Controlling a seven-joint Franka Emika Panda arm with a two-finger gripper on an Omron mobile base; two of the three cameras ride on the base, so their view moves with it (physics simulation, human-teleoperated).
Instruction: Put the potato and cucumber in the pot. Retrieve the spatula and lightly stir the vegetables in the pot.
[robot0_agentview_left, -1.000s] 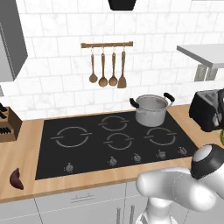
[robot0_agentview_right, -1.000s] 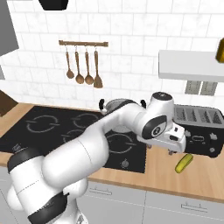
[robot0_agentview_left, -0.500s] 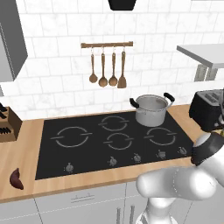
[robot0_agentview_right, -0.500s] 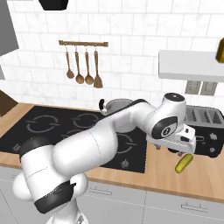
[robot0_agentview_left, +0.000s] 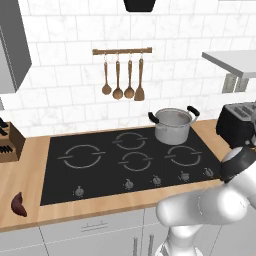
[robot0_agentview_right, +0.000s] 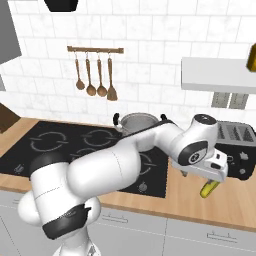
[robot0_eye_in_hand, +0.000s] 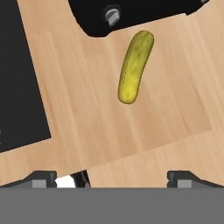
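The cucumber (robot0_eye_in_hand: 135, 67) is lying loose on the pale wood-grain counter (robot0_eye_in_hand: 131, 131), yellowish-green, bumpy-skinned and slightly curved, one end just beside the black toaster (robot0_eye_in_hand: 131, 13). In the right base view the cucumber (robot0_agentview_right: 210, 188) pokes out from under the hand, in front of the toaster (robot0_agentview_right: 240, 150). The gripper (robot0_eye_in_hand: 111, 177) hangs above the counter with its two dark finger tips spread wide, nothing between them, and the cucumber is well clear of both.

The pot (robot0_agentview_left: 173, 125) is shiny steel, straight-walled, with stubby black handles, sitting on the back right burner of the flat black glass cooktop (robot0_agentview_left: 100, 160). I can't tell what's inside it from here.

The spatula (robot0_agentview_left: 139, 80) hangs on the wooden rail (robot0_agentview_left: 122, 51) against the white tile wall, rightmost of four wooden utensils, flat squared blade pointing down. Three round-bowled spoons (robot0_agentview_left: 117, 80) hang next to it.

A dark reddish pointed root (robot0_agentview_left: 19, 205) lies on the counter left of the cooktop, and a wooden knife block (robot0_agentview_left: 7, 142) stands at the far left.
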